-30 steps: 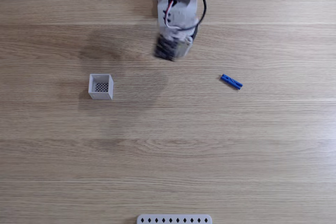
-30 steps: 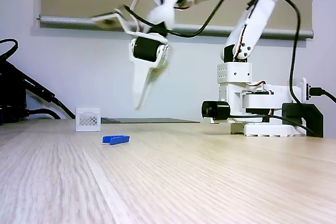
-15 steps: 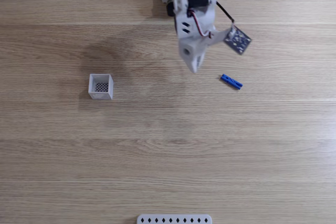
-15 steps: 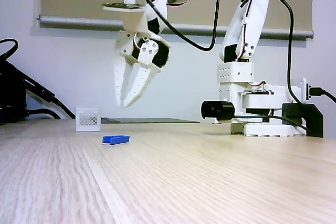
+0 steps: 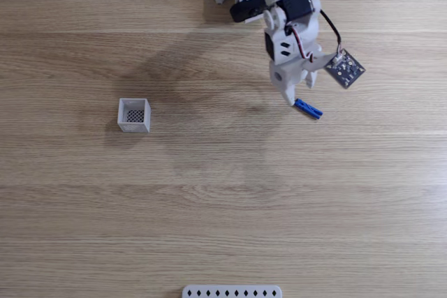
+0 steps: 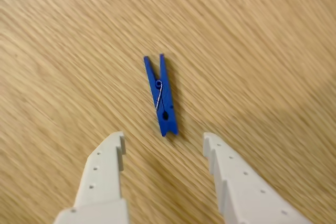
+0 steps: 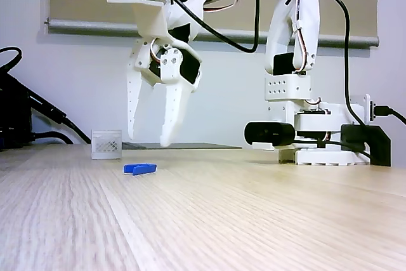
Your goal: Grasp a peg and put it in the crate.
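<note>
The blue peg (image 5: 308, 109) lies flat on the wooden table, right of centre in a fixed view from above. My gripper (image 5: 290, 98) hangs just beside its upper-left end. In the wrist view the peg (image 6: 161, 95) is a blue clothes peg lying just ahead of my open gripper (image 6: 164, 141), with nothing between the two white fingers. From the side, the gripper (image 7: 148, 139) points down, open, a little above the peg (image 7: 140, 169). The white crate (image 5: 134, 115) stands far to the left with its mesh bottom showing; from the side, the crate (image 7: 106, 145) stands behind the peg.
A flat white strip with diamond holes (image 5: 232, 291) lies at the table's near edge. The arm's base (image 7: 317, 138) stands at the right in the side view, and black cables (image 7: 25, 115) run in from the left. A small circuit board (image 5: 346, 69) sticks out from the wrist.
The arm has swung right in the view from above, from mid-table to just over the peg. The gripper has twisted about its own axis and spread its fingers. Peg and crate have not moved.
</note>
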